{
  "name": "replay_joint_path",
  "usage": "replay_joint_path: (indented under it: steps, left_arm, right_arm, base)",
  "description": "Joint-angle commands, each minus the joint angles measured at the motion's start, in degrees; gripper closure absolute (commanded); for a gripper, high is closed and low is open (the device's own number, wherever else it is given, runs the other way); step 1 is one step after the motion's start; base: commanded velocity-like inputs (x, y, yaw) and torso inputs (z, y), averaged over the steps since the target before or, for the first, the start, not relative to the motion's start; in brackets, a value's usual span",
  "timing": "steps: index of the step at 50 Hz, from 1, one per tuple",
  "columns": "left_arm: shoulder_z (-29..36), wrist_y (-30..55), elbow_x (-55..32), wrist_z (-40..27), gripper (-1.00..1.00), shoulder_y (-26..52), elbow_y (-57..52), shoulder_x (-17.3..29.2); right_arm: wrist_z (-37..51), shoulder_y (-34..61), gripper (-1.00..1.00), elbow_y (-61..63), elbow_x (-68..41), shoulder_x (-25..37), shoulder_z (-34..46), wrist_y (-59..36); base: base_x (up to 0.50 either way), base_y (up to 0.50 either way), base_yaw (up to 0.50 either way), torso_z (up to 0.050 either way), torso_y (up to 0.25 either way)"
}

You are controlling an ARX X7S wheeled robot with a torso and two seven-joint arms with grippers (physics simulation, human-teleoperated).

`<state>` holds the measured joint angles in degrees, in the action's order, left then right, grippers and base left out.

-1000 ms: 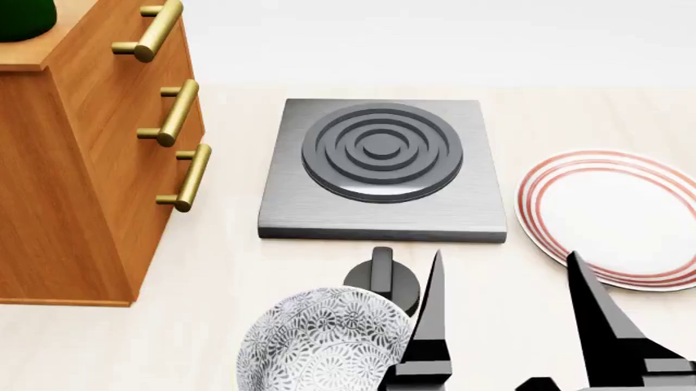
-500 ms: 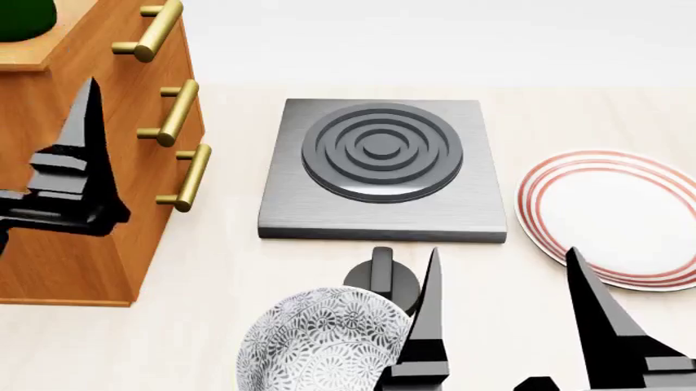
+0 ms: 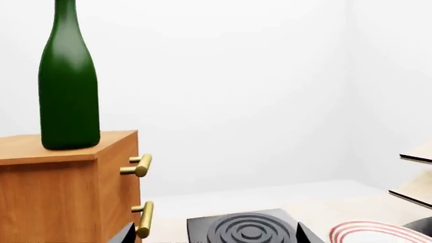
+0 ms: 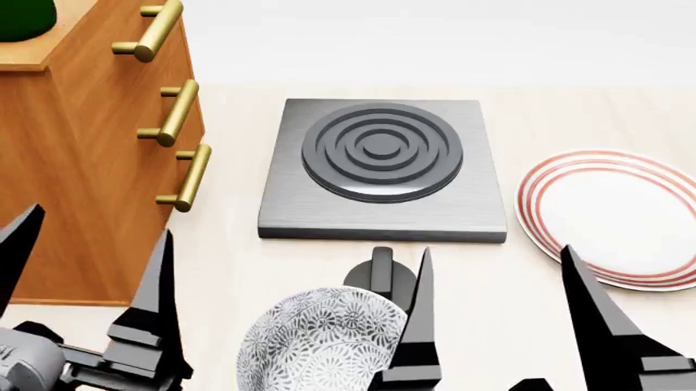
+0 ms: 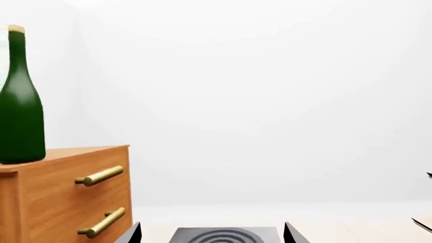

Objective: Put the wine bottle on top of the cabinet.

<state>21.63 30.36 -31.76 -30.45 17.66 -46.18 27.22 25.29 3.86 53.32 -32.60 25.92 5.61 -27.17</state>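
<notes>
The dark green wine bottle (image 3: 68, 86) stands upright on the flat top of the reddish-brown cabinet (image 3: 60, 192). It also shows in the right wrist view (image 5: 20, 106), and only its base shows in the head view (image 4: 24, 18). The cabinet (image 4: 77, 163) stands at the left with brass bar handles (image 4: 174, 114). My left gripper (image 4: 93, 269) is open and empty, low in front of the cabinet. My right gripper (image 4: 495, 305) is open and empty beside the patterned bowl (image 4: 315, 342). Only the fingertips (image 3: 305, 234) of each gripper show in the wrist views.
A grey square hob (image 4: 383, 167) with ringed burner lies mid-table. A white plate with red rings (image 4: 614, 216) sits at the right. A dark round knob (image 4: 381, 281) lies behind the bowl. A pale slanted rack (image 3: 415, 172) shows at one edge of the left wrist view.
My left gripper has dropped from beside the cabinet's front to low at the near left, its fingers spread. The right gripper shifted slightly. The bottle has not moved.
</notes>
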Motion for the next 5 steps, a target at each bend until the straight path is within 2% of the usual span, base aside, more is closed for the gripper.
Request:
replay_joint_path:
  steps: [1,5]
  left_arm:
    - [1.36,-0.64,1.32,-0.16,-1.00,-1.89,-1.56,0.31]
    - [1.54,-0.55,1.26,-0.04,-1.00,-1.65,-1.19,0.30]
  right_arm:
    - [0.73,0.07,-1.00,0.54,-0.40,0.65,0.14,0.02]
    - [0.87,0.37,-1.00,0.36,-0.38,0.70,0.56,0.03]
  base:
    - [0.00,0.00,0.00,0.000,0.000]
    - [0.00,0.00,0.00,0.000,0.000]
